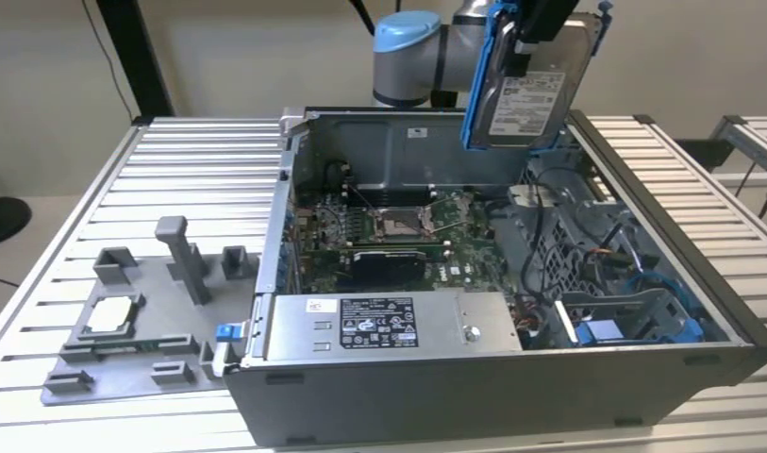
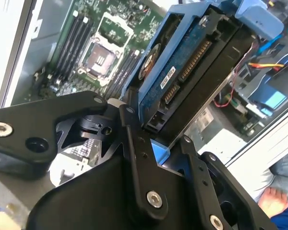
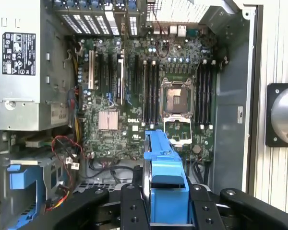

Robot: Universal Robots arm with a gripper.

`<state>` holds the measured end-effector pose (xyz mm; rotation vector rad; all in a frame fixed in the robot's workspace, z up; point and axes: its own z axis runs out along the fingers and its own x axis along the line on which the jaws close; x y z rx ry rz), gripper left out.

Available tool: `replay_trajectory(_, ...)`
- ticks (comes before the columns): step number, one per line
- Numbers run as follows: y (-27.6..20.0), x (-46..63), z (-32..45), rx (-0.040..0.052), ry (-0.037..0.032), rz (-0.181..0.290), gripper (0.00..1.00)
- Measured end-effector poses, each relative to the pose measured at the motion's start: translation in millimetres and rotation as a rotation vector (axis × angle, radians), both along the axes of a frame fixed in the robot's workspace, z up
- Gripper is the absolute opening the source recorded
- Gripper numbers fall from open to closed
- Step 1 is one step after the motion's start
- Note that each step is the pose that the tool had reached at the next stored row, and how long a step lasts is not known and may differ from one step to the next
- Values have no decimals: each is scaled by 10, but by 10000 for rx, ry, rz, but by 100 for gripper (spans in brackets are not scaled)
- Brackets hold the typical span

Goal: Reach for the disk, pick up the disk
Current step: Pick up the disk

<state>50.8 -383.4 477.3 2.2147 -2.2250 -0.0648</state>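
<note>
Above the open computer case point(image 1: 484, 377), my gripper point(image 1: 530, 42) is clamped on the disk point(image 1: 530, 94), which hangs upright over the case's far wall, clear of everything below. Both wrist views show the black fingers point(image 2: 139, 158) pinching the disk's blue carrier point(image 3: 165, 191) from either side. I see the motherboard point(image 3: 149, 100) directly beneath and the grey power supply point(image 1: 383, 324) along the near wall. A grey fixture point(image 1: 131, 321) sits on the table at the exterior view's left.

Your gripper point(image 1: 534, 42) runs off the exterior view's frame at 12 o'clock. It covers the disk's point(image 1: 530, 94) upper face there. In the second wrist view, black linkage hides the disk's point(image 2: 182, 76) near end. Label print too small to tell.
</note>
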Motion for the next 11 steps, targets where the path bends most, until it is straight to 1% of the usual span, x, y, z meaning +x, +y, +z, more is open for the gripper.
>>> replay_trajectory(8, 0, 237, 1, 0, 0, 0, 0)
replay_trajectory(11, 0, 309, 4, 0, 0, 1, 0)
